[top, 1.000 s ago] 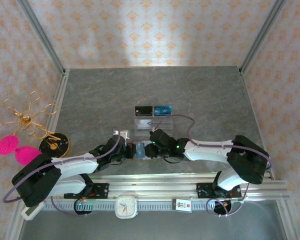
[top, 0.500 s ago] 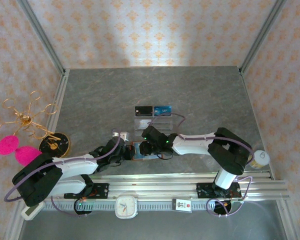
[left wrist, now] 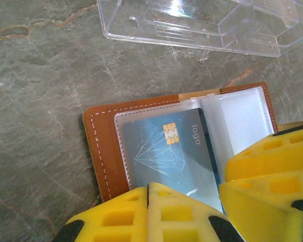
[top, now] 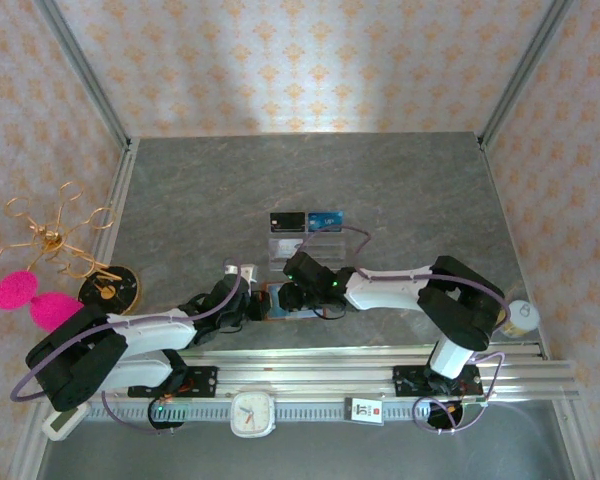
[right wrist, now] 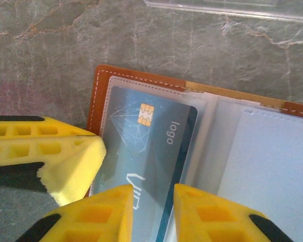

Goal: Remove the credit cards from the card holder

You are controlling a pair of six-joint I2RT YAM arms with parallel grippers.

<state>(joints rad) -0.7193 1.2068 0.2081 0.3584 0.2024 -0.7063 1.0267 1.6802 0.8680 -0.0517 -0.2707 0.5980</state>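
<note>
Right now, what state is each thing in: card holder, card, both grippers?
card holder, open flat on the table
credit card, in a clear sleeve, chip side up
left gripper, shut, at the holder's edge
right gripper, jaws apart over the card

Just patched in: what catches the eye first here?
The open brown card holder at the table's near middle, a chip credit card showing inside it. Yellow fingertips crowd it: left gripper shut at its edge, right gripper parted over the card. Bright pink pom-poms sit far left.
</note>
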